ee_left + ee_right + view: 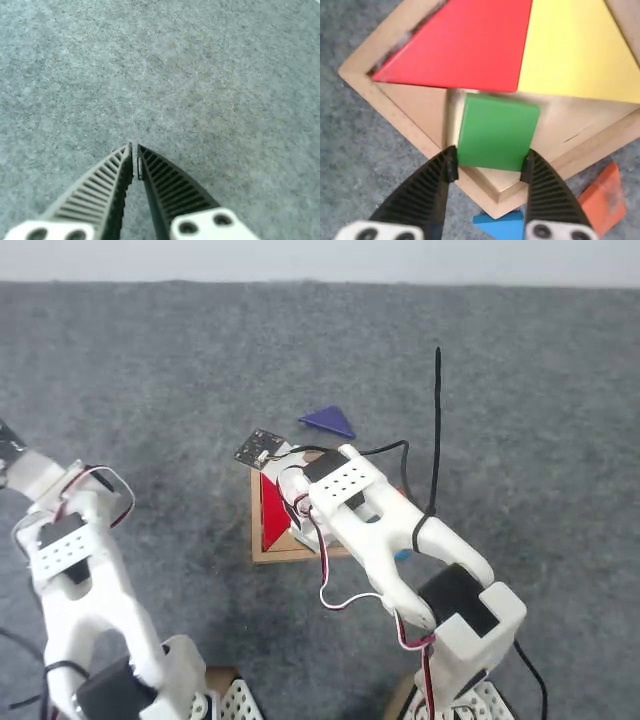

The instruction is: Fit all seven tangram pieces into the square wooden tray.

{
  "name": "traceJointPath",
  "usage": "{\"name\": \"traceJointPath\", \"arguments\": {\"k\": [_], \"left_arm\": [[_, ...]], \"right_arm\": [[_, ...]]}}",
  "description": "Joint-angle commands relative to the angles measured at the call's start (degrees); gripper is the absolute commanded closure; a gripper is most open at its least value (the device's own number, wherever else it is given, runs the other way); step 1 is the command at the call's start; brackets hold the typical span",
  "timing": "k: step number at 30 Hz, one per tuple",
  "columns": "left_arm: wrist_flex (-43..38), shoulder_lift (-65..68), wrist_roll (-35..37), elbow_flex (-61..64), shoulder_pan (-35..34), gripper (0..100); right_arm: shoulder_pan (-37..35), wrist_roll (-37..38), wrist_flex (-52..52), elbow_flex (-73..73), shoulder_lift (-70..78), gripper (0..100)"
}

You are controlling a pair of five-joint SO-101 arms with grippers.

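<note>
One green square (497, 132) sits pinched in the right hand (489, 161).

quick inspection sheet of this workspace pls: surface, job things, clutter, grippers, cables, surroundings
surface: grey mat, felt-like, covering the table
job's things: wooden tray holds a red triangle and a yellow triangle side by side; green square over the tray's bare floor; blue piece and orange piece on the mat by the tray's corner; dark blue triangle on the mat beyond the tray
clutter: nothing seen
grippers: right gripper clamped on the green square's sides; left gripper shut, empty, over bare mat
cables: black cable stands up beside the right arm; red and white wires loop off it
surroundings: pale wall behind the mat
</note>
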Motion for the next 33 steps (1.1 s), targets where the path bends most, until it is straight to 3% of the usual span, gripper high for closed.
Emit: {"name": "traceJointPath", "arguments": {"k": [1, 16, 21, 27, 33], "left_arm": [[-1.41, -1.93, 0.44, -2.95, 0.35, 99], [-1.41, -1.93, 0.44, -2.95, 0.35, 99], [-1.41, -1.93, 0.44, -2.95, 0.35, 99], [-1.41, -1.93, 0.44, -2.95, 0.35, 99], [-1.41, -1.93, 0.44, -2.95, 0.35, 99]], "right_arm": [[0.13, -0.09, 0.48, -2.81, -0.40, 82.0], [-2.68, -0.26, 0.48, -2.81, -0.40, 81.6], [-2.68, -0.18, 0.48, -2.81, -0.40, 72.5], [-2.68, -0.09, 0.57, -2.81, -0.57, 72.3], [-2.24, 2.20, 7.43, -6.15, -3.65, 72.5]]}}
